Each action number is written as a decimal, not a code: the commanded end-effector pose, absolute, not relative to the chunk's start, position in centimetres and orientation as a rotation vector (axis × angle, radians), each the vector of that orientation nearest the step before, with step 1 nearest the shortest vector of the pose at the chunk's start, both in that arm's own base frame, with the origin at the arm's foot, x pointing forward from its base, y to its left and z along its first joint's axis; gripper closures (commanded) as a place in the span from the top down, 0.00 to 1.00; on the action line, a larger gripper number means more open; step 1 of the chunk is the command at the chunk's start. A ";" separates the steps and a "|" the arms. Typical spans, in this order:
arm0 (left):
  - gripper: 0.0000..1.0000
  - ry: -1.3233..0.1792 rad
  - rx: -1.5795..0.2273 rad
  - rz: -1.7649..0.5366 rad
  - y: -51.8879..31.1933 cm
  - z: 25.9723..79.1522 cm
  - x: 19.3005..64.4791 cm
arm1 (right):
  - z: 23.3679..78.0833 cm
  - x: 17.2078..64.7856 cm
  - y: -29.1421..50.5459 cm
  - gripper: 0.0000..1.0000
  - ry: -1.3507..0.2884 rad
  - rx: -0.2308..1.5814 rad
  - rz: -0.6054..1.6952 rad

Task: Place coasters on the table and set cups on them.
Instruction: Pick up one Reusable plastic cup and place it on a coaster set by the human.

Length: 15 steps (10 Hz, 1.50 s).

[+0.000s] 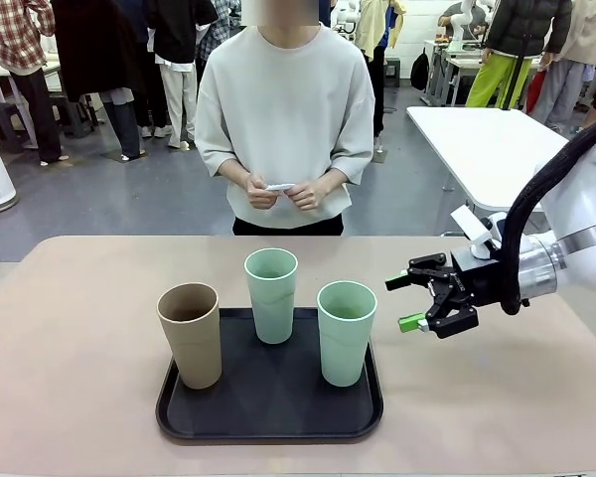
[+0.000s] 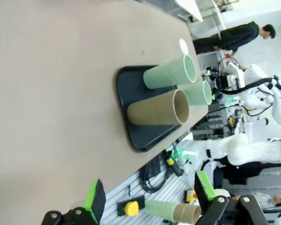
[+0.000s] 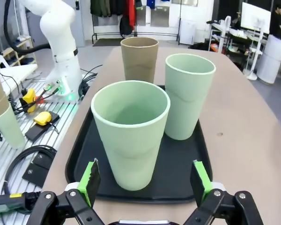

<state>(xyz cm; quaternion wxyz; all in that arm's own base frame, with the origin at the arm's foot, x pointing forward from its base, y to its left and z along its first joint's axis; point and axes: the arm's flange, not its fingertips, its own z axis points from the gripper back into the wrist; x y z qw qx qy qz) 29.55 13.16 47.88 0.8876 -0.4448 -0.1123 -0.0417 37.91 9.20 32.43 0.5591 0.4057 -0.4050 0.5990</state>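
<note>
Three cups stand on a black tray (image 1: 268,412) on the table (image 1: 79,298): a tan one (image 1: 189,333) at the left, a mint one (image 1: 271,293) at the back and a mint one (image 1: 346,331) at the right. My right gripper (image 1: 401,303) hovers open just right of that right cup, which fills the gap ahead of its fingers (image 3: 90,180) without touching them. My left gripper (image 2: 150,194) is open and empty, well off the table's edge, looking at the tray (image 2: 136,126). The person holds small white coasters (image 1: 280,187) in both hands.
The person stands at the far side of the table, hands at waist height. Bare tabletop lies all round the tray. A white table (image 1: 487,149) stands at the back right. Spare cups (image 3: 0,112) and cables lie beside the table on the robot's side.
</note>
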 end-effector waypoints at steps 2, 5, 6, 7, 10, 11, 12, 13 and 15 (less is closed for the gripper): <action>1.00 -0.244 -0.930 -0.089 13.2 47.9 29.6 | 30.5 37.2 10.2 1.00 -0.973 0.953 1.437; 1.00 -0.244 -0.930 -0.089 13.2 47.9 29.6 | 30.3 37.1 10.8 1.00 -0.944 0.969 1.441; 1.00 -0.244 -0.930 -0.089 13.2 47.9 29.6 | 30.3 37.1 11.0 1.00 -0.948 0.968 1.440; 1.00 -0.244 -0.930 -0.089 13.2 47.9 29.6 | 30.0 37.2 11.2 1.00 -0.948 0.971 1.447; 1.00 -0.244 -0.930 -0.089 13.2 47.9 29.6 | 28.6 37.7 11.9 1.00 -0.911 1.012 1.443; 1.00 -0.244 -0.930 -0.089 13.2 47.9 29.6 | 28.2 37.9 12.1 1.00 -0.897 1.022 1.441; 1.00 -0.244 -0.930 -0.089 13.2 47.9 29.6 | 27.7 37.9 12.4 1.00 -0.889 1.030 1.441; 1.00 -0.244 -0.930 -0.089 13.2 47.9 29.6 | 27.4 38.1 12.6 1.00 -0.882 1.032 1.442; 1.00 -0.244 -0.930 -0.089 13.2 47.9 29.6 | 26.9 38.3 13.2 1.00 -0.888 1.050 1.469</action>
